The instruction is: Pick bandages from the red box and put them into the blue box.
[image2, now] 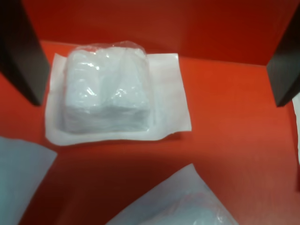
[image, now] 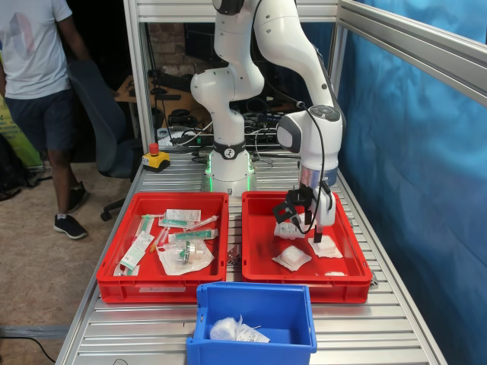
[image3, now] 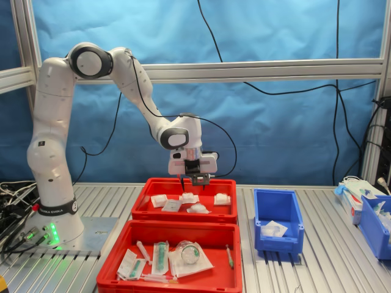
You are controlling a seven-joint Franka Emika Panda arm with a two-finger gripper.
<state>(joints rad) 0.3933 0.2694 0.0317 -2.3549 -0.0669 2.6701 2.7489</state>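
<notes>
Looking through the wrist view, I see one bandage (image2: 108, 91) lying flat on the red floor between the tool's two dark fingers (image2: 21, 51), nearer one finger than the other, with neither touching it. The jaws stand wide apart, holding nothing.

In the first exterior view the tool (image: 307, 217) hangs low inside the red box (image: 304, 281) at centre right of the frame, just above the pads. I count four bandages and one flat sachet in that box in the second exterior view, scattered across the tray (image3: 183, 215), and one more wrapped pad (image: 237, 330) in the blue box (image: 255, 351) at the bottom centre of the first exterior view. Beside it, at centre left, a second red tray (image: 160, 287) holds sachets and syringe packs.

My arm (image3: 131, 76) rises from its base at the left of the second exterior view, bends over at the elbow and points the wrist straight down.
</notes>
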